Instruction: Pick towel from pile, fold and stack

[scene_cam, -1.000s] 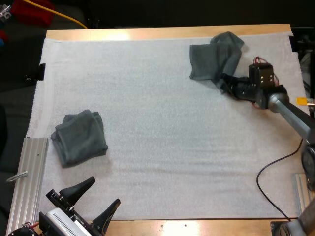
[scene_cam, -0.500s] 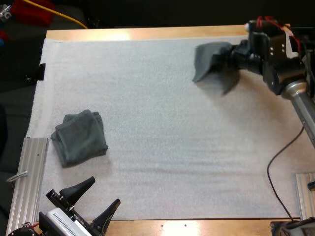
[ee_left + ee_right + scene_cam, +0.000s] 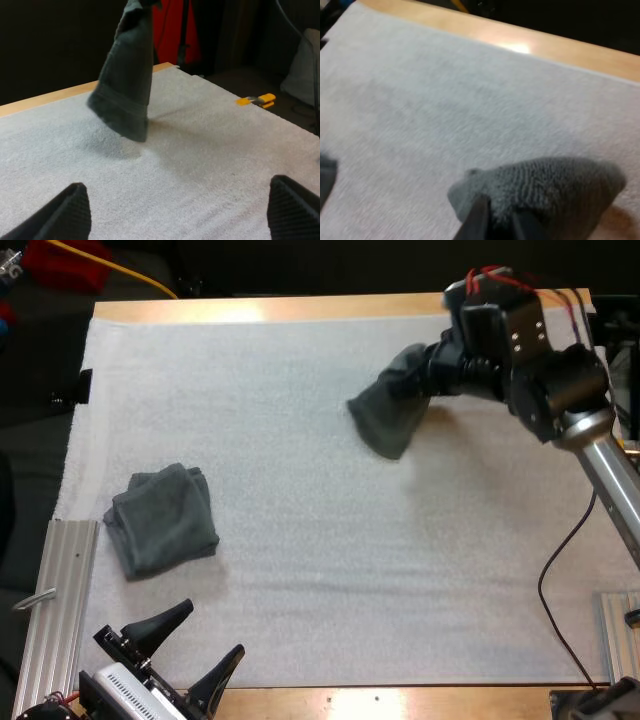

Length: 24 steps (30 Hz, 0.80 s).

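Sitting at the near left corner, left gripper (image 3: 212, 628) is released: fingers wide apart over the bare white mat (image 3: 300, 560), nothing between them. An aluminium rail (image 3: 55, 590) runs along the mat's left side just beside it. A bit farther in, the folded towel (image 3: 163, 520), dark grey-green and somewhat lumpy, lies flat on the left part of the mat with no gripper touching it. Farther out, right of centre toward the far side, right gripper (image 3: 425, 375) is clenched on the hanging towel (image 3: 385, 415), pinching its top end. The cloth drapes down and leftward from there. In the left wrist view its lowest corner hangs clear above the mat. In the right wrist view, black fingers (image 3: 479, 215) press into a bunched fold of that towel. The two towels are well apart. The wooden table (image 3: 300, 308) shows as a strip past the mat's far edge.
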Tool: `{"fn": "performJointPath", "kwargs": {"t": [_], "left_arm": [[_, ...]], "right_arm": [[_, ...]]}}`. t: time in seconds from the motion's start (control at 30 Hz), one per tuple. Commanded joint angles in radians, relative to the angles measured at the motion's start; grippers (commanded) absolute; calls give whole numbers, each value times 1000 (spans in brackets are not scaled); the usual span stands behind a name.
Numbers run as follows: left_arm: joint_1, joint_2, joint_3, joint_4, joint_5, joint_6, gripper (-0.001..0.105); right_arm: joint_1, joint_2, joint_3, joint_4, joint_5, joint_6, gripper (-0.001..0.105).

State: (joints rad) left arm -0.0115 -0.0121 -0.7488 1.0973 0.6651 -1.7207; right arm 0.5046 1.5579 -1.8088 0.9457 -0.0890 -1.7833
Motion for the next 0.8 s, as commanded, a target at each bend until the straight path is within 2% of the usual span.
{"fn": "performJointPath", "kwargs": {"t": [0.0, 0.2, 0.3, 0.5, 0.63, 0.7, 0.77], "left_arm": [[-4, -9, -6, -2, 6, -10, 70], [-4, -9, -6, -2, 5, -10, 70], [-4, -9, -6, -2, 5, -10, 70], [-4, -9, -6, -2, 18, -10, 70], [-4, -9, -6, -2, 21, -10, 70], [-4, -9, -6, -2, 21, -10, 70], [-4, -9, -6, -2, 21, -10, 70]], "right_arm": [[14, -17, -12, 18, 3, -17, 1], [112, -18, -12, 89, 9, -17, 1], [153, -18, 5, 91, 52, -17, 1], [198, -18, 84, 91, 69, 3, 4], [223, -18, 111, 94, 59, 17, 26], [239, -19, 111, 98, 50, 17, 43], [260, -24, 111, 98, 39, 17, 71]]}}
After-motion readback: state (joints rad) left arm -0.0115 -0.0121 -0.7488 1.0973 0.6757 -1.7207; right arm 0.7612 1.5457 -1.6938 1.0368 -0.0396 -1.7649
